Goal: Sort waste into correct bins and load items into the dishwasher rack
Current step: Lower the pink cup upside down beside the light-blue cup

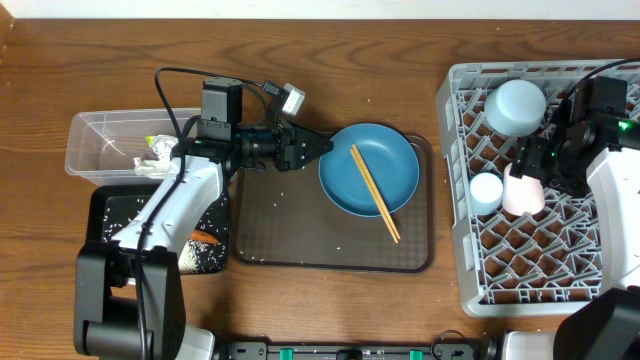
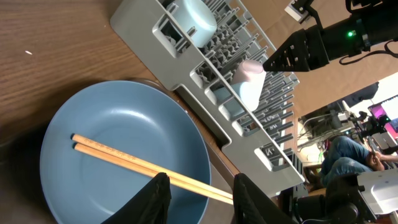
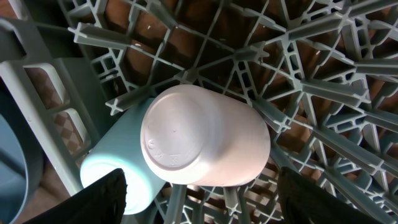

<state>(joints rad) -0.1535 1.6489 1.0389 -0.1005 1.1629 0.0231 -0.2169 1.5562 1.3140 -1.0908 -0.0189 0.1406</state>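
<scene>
From above, the left gripper (image 1: 322, 147) sits at the dark-blue plate's (image 1: 390, 150) ten o'clock rim, and the chopsticks (image 1: 375, 192) lie across the plate. Left wrist: its fingers (image 2: 155, 199) stand partly apart, holding nothing. Right wrist: the right gripper (image 3: 205, 193) gapes wide either side of the upturned pink cup (image 3: 205, 137) in the rack (image 3: 323, 81), gripping nothing.

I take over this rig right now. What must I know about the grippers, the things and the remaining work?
Left gripper: open, fingers high over the rim of the dark-blue plate, on the brown tray.
Right gripper: open around the pink cup, which leans on the light-blue cup in the rack.
Done: bowl upturned in rack with both cups; crumpled waste in clear tub; carrot and rice in black tray.
Left: chopsticks and plate into the rack; white specks lie on the brown tray.
</scene>
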